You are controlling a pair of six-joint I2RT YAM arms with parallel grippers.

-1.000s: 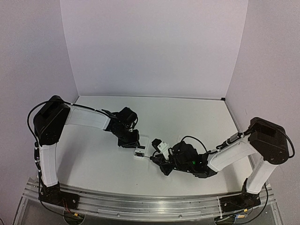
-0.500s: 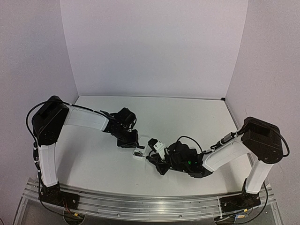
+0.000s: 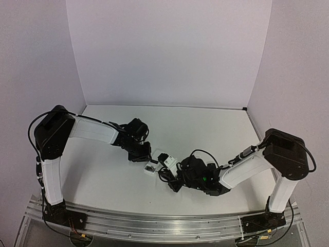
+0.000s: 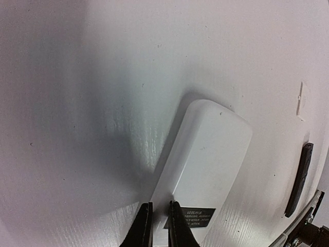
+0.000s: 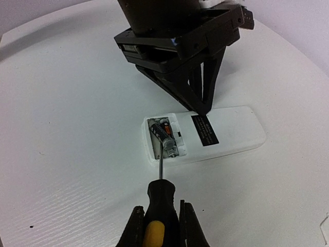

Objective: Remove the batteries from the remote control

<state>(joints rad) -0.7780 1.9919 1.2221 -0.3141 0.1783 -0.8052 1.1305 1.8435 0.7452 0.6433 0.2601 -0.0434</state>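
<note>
The white remote control [image 5: 226, 135] lies back-up on the table, its battery bay [image 5: 154, 141] uncovered. Inside lie two batteries [image 5: 165, 135]; the dark one sits askew with its silver end raised toward me. My right gripper [image 5: 161, 226] is shut on the black-and-yellow screwdriver [image 5: 162, 203], whose tip touches that battery. My left gripper [image 4: 160, 226] stands with its jaws almost together, tips pressing on the remote control [image 4: 205, 154] by its black label [image 4: 198, 217]. From above, the remote control [image 3: 151, 167] lies between the left gripper [image 3: 144, 156] and the right gripper [image 3: 165, 174].
A slim dark strip [image 4: 299, 180] and a small white piece [image 4: 302, 98] lie on the white table off the remote's long side. The right arm's cable [image 4: 303, 229] hangs close by. The two arms nearly meet over the remote.
The right arm has slid left, carrying the screwdriver up to the remote's battery bay. The left jaws have narrowed. The remote has shifted slightly left.
</note>
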